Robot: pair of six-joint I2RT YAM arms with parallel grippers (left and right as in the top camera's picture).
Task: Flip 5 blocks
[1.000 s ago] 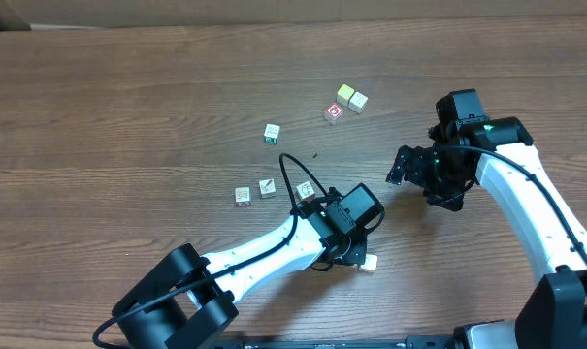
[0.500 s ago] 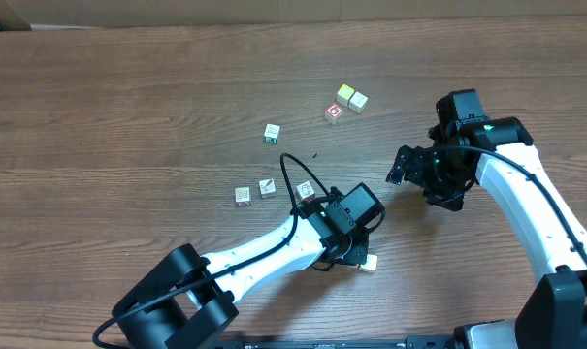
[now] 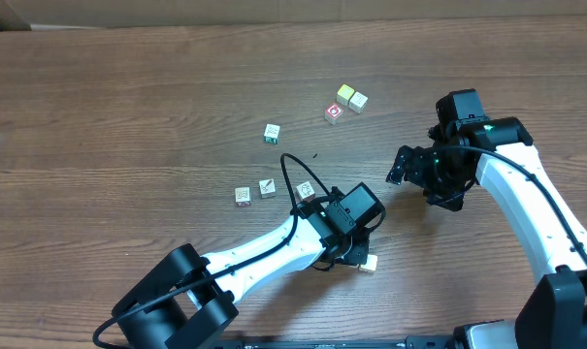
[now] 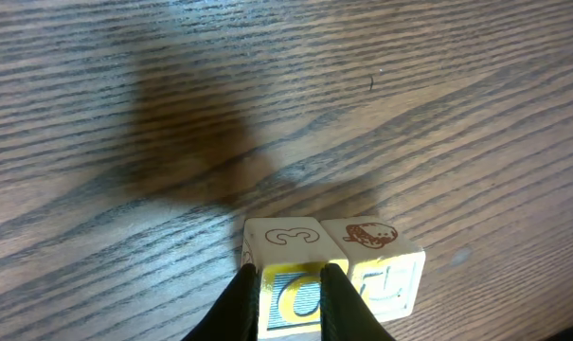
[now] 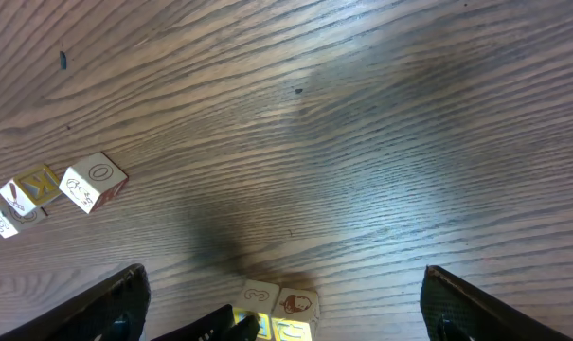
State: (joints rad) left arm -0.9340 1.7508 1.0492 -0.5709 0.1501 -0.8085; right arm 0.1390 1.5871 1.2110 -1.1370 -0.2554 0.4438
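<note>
Block (image 4: 284, 238): grip uncertain (left pincer (image 4: 288, 274)).

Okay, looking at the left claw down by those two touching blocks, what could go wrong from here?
1. The block marked 3 sits flush against its neighbour with the brown print, so turning one could nudge or tip the other.
2. The fingers of the left claw stand close together at that block's yellow face. Whether they really pinch it is unclear, so it might slip out and land unflipped.

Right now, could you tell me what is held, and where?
Left gripper is at the yellow face of the 3-topped block; grip uncertain. Right gripper holds nothing.
</note>
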